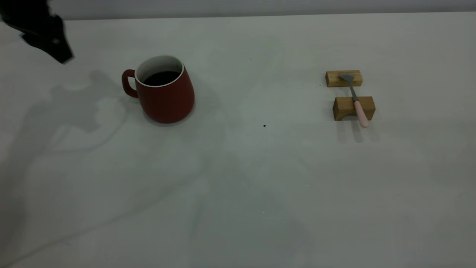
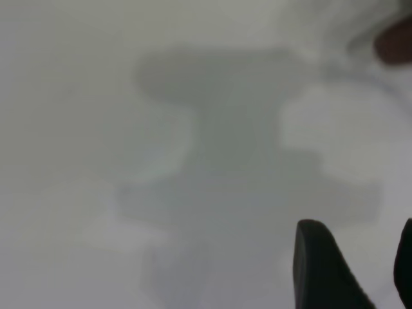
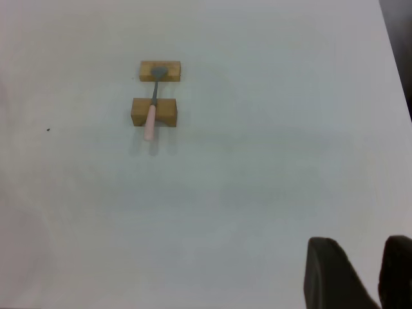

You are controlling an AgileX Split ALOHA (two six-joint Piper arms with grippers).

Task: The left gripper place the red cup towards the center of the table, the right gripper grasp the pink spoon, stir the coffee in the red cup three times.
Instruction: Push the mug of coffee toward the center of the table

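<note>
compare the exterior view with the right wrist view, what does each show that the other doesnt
Only the exterior view shows the red cup with its coffee, standing left of centre, and the left hand at the far left corner. Only the right wrist view shows the right hand, fingers apart, well away from the spoon. Both show the pink spoon lying across two wooden blocks, the black speck and the table.

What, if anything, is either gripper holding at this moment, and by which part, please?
Nothing is held. The left gripper and right gripper are open and empty; the red cup and pink spoon sit untouched.
</note>
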